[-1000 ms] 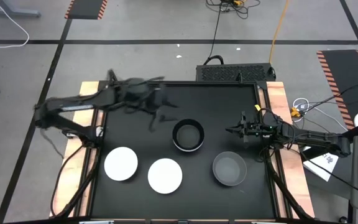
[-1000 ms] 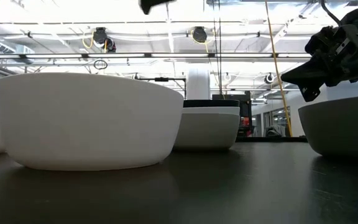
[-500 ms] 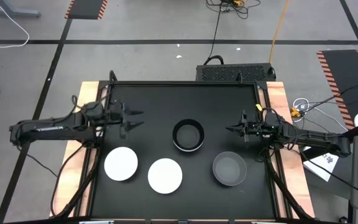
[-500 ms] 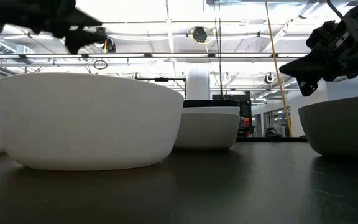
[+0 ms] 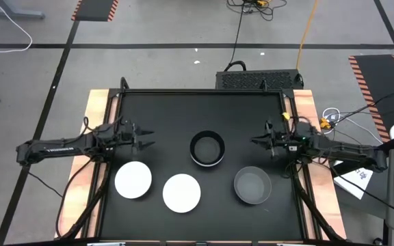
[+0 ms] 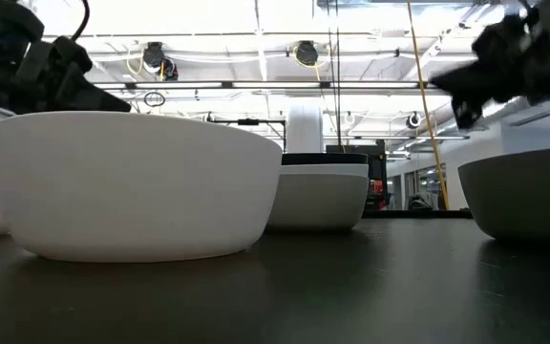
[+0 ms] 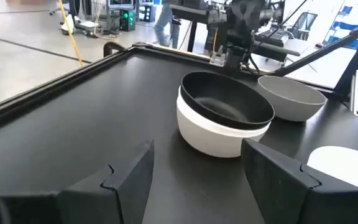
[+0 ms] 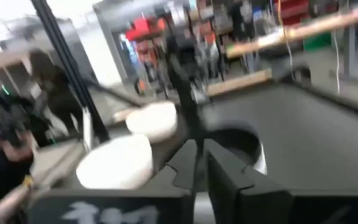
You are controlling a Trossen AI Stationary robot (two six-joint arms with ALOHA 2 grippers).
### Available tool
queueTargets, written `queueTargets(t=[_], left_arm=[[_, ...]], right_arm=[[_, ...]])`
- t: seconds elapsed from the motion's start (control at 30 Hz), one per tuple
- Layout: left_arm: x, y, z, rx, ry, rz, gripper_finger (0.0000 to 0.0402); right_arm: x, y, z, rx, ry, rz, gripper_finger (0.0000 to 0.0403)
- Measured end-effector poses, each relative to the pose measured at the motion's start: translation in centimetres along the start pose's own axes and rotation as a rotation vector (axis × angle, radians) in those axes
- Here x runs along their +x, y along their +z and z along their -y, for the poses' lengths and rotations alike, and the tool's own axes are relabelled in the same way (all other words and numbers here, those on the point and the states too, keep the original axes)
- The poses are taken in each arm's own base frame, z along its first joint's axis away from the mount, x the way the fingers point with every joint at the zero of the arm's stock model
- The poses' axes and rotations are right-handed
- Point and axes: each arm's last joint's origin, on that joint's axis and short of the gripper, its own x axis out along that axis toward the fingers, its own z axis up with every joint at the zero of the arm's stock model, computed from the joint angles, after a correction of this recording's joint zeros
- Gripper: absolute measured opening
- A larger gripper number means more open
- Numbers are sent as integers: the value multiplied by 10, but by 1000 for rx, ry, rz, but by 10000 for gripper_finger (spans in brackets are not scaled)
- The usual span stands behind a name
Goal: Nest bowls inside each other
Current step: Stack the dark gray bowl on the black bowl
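Note:
A black bowl (image 5: 206, 148) sits nested in a white bowl (image 7: 213, 134) at the table's middle. Two more white bowls (image 5: 133, 180) (image 5: 181, 192) stand on their bases near the front edge. A grey bowl (image 5: 252, 184) stands front right. My left gripper (image 5: 146, 139) hovers open, left of the nested pair, with its fingers pointing at it (image 7: 197, 180). My right gripper (image 5: 255, 141) hovers shut, right of the pair, above the grey bowl's far side (image 6: 442, 86). Neither gripper holds anything.
A black mat covers the table, with a raised frame (image 5: 204, 91) around it and wooden boards along both sides. The far strip of the mat (image 5: 204, 113) is bare. A person (image 8: 51, 87) stands in the room beyond the table.
My left arm has swung from above the far middle of the table toward the left edge and come down, ending low beside the nested pair with its fingers open. My right gripper has risen slightly in place. The bowls have not moved.

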Motion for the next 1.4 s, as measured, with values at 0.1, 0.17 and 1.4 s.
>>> queueTargets(t=[0.1, 0.17, 1.4], left_arm=[[0, -5, 0, -3, -23, -16, 244], [0, -5, 0, -3, -28, -19, 243], [0, -1, 2, 48, -81, 18, 243]], right_arm=[[-1, 26, -9, 4, 0, -13, 60], [-1, 38, -12, 40, -20, -80, 89], [41, 12, -84, 710, -111, -901, 169]])
